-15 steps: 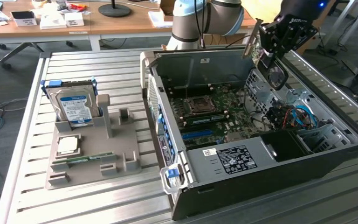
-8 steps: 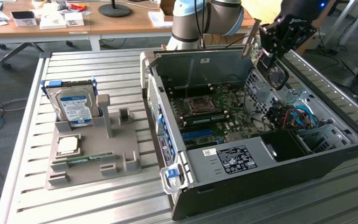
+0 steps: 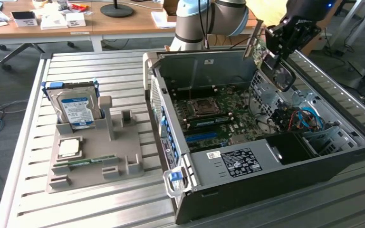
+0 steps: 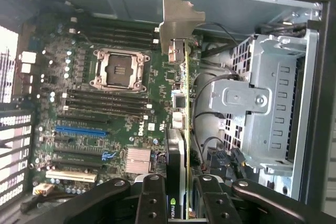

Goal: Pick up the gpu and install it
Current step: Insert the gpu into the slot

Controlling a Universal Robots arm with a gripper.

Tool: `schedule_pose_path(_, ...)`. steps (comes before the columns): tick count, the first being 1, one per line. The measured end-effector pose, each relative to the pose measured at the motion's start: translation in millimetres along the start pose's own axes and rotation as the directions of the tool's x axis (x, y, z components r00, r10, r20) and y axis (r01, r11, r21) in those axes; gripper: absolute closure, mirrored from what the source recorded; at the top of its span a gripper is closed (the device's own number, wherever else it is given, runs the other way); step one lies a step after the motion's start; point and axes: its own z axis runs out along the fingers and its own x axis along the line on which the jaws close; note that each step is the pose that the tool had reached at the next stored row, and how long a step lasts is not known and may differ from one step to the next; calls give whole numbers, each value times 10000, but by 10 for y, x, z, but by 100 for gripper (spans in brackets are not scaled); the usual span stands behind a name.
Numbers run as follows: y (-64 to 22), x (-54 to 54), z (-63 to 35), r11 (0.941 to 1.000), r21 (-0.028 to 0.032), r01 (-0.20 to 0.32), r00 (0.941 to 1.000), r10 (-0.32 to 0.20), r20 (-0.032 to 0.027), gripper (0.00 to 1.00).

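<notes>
On the slatted metal worktop we are seeing an open case lying at the exterior view's right. Our hand is pinching the gpu edge-on, holding it above the motherboard, at the case's far side.

The black gripper clasps the thin dark fan-faced gpu card at one o'clock of the open black computer case.
</notes>
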Motion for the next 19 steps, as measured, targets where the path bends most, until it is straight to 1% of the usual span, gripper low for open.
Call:
schedule_pose_path(6,0,1,3,9978,-15,661,9978,-661,-53,73)
schedule_pose_path(12,0,1,5,9916,-34,1291,9916,-1291,-102,73)
schedule_pose_path(19,0,1,5,9914,-35,1310,9913,-1311,-104,73)
